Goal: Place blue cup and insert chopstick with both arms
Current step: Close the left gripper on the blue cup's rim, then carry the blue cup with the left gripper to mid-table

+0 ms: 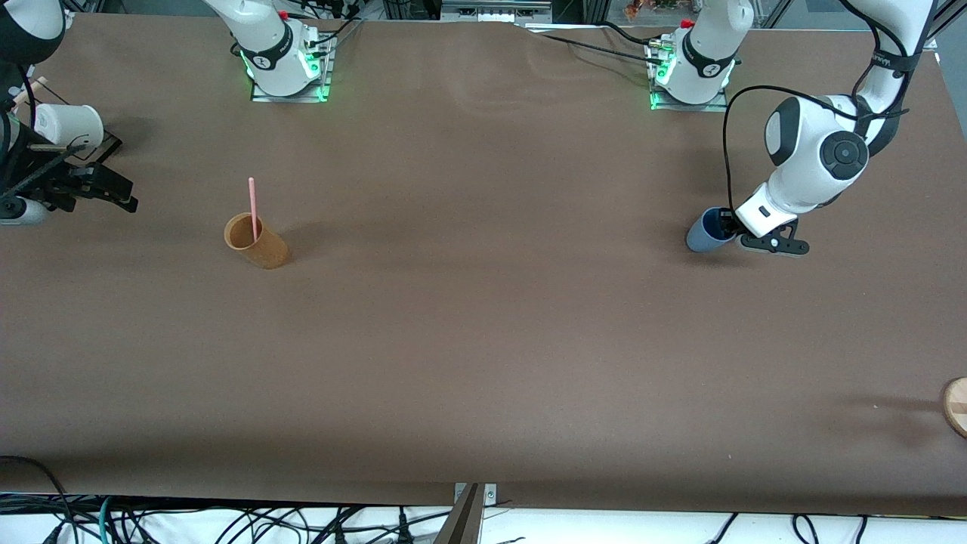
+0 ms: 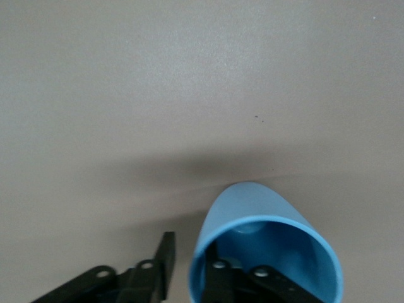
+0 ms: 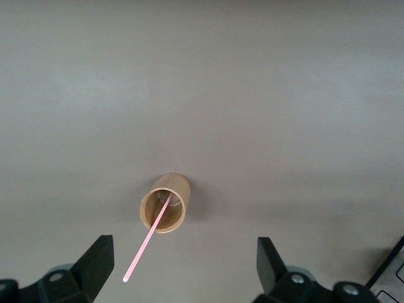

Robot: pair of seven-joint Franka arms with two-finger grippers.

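Note:
The blue cup [image 1: 702,236] stands on the brown table near the left arm's end. My left gripper [image 1: 729,227] is down at its rim. In the left wrist view the cup [image 2: 252,202] has one finger inside it and the other finger [image 2: 165,265] outside, with a small gap to the wall; the left gripper [image 2: 192,268] is partly open. The pink chopstick [image 1: 252,208] leans inside the orange-brown cup [image 1: 261,245] toward the right arm's end. My right gripper [image 1: 117,174] is open and empty beside the table's end. The right wrist view shows it [image 3: 183,252] apart from the chopstick [image 3: 148,246] and orange-brown cup [image 3: 173,189].
A white cup [image 1: 68,125] sits by the right gripper at the table's end. A round wooden piece [image 1: 956,404] lies at the edge near the left arm's end, nearer the front camera. Cables run along the table's front edge.

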